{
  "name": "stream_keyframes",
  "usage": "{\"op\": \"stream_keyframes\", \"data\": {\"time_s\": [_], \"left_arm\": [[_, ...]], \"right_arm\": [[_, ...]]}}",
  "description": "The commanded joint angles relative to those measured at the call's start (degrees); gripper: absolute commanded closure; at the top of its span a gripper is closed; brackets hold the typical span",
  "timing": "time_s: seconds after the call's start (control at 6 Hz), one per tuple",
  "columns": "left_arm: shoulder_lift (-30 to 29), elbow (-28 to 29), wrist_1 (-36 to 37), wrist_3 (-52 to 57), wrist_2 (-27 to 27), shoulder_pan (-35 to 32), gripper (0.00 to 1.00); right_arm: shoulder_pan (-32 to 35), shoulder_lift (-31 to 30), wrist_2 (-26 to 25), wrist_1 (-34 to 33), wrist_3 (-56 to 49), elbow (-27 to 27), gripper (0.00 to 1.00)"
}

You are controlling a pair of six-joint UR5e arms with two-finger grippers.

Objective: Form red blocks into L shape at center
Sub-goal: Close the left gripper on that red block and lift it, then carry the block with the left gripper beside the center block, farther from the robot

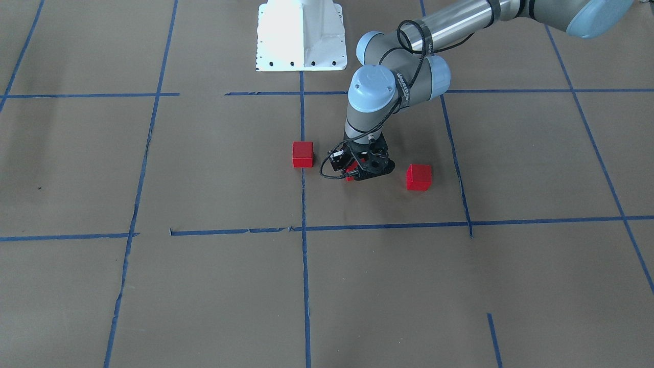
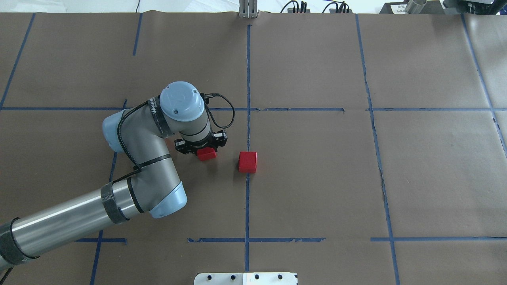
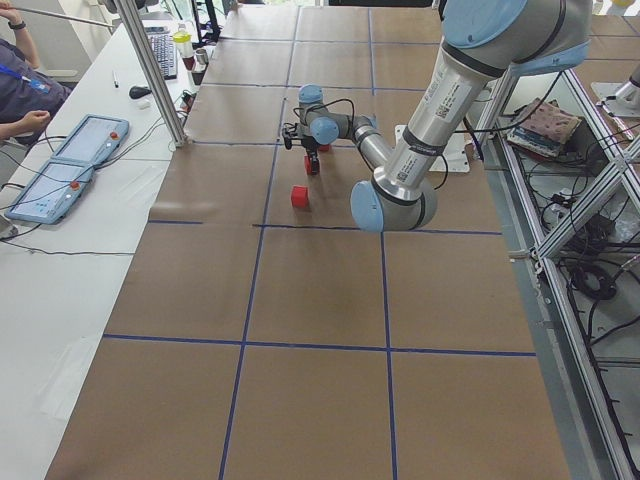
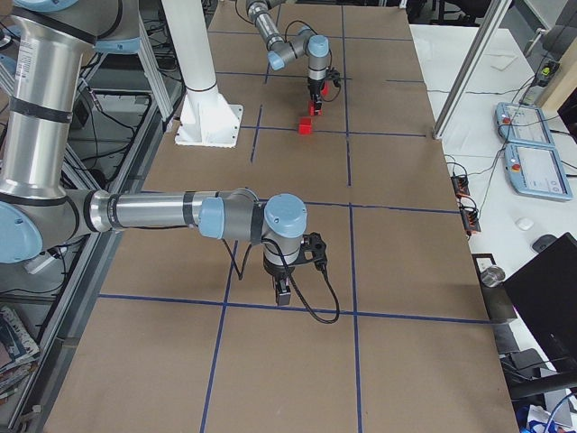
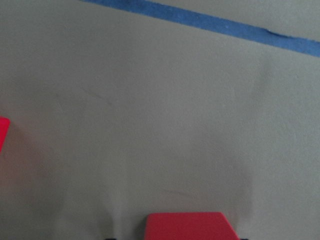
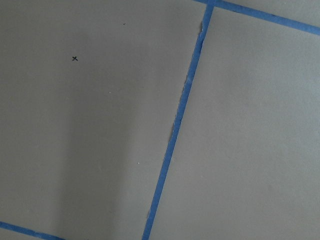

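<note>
Three red blocks: the first block [image 1: 302, 154] sits on a blue tape line [image 1: 305, 266] near the middle of the table [image 1: 204, 168]. The second block [image 1: 418, 177] lies well apart from it, and the third block [image 2: 206, 154] is between the fingers of the closing left gripper [image 1: 357, 173]; in the front-facing view the first is at the gripper's 10 o'clock and the second at its 3 o'clock. Two arms: the left arm [image 2: 142, 158] is bent at the elbow with its wrist pointing down, low over the table. The right arm [image 4: 153, 212] stretches level, far from the blocks, with the right gripper [image 4: 283, 294] pointing down; it is wide open.
</note>
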Motion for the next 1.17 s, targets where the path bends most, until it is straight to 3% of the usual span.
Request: {"op": "stream_keyframes", "data": {"time_s": [0.0, 0.17, 0.5, 1.0], "left_arm": [[-2.4, 0.3, 0.5, 5.2, 3.2, -0.3, 0.95], [-4.5, 1.5, 0.5, 7.9, 3.4, -0.3, 0.95], [-13.7, 11.0, -0.1, 8.1, 3.3, 0.0, 0.95], [-14.2, 12.6, -0.1, 11.1, 3.4, 1.0, 0.95]], "right_arm": [[0.0, 0.0, -0.1, 0.0, 0.0, 0.0, 0.00], [0.0, 0.0, 0.0, 0.0, 0.0, 0.0, 0.00], [0.0, 0.0, -0.1, 0.0, 0.0, -0.1, 0.00], [0.0, 0.0, -0.1, 0.0, 0.0, -0.1, 0.00]]}}
